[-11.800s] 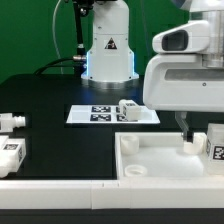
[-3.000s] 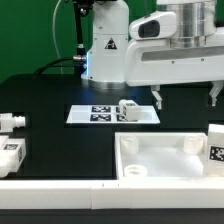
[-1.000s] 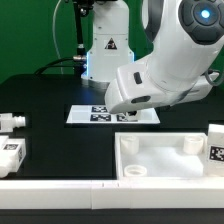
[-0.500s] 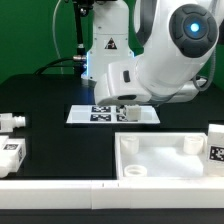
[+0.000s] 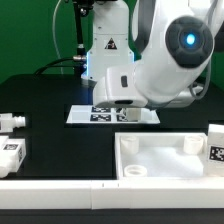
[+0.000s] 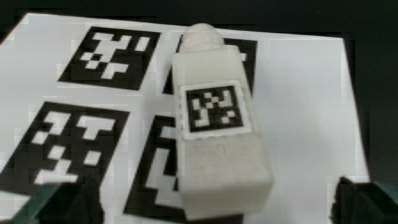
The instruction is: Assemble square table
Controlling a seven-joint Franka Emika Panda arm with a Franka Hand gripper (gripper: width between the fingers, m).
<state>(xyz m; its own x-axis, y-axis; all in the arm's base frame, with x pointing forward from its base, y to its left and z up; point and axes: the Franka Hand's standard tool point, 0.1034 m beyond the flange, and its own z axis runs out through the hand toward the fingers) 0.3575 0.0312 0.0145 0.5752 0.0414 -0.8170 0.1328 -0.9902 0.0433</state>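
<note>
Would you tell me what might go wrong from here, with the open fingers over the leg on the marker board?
1. The leg lies askew between the open fingers, so closing may twist it rather than grip it squarely.
2. It rests on the marker board; descending too far might press the fingers into that board.
3. The fingers flank one end of the leg, so a grip there may let it tip when lifted.
</note>
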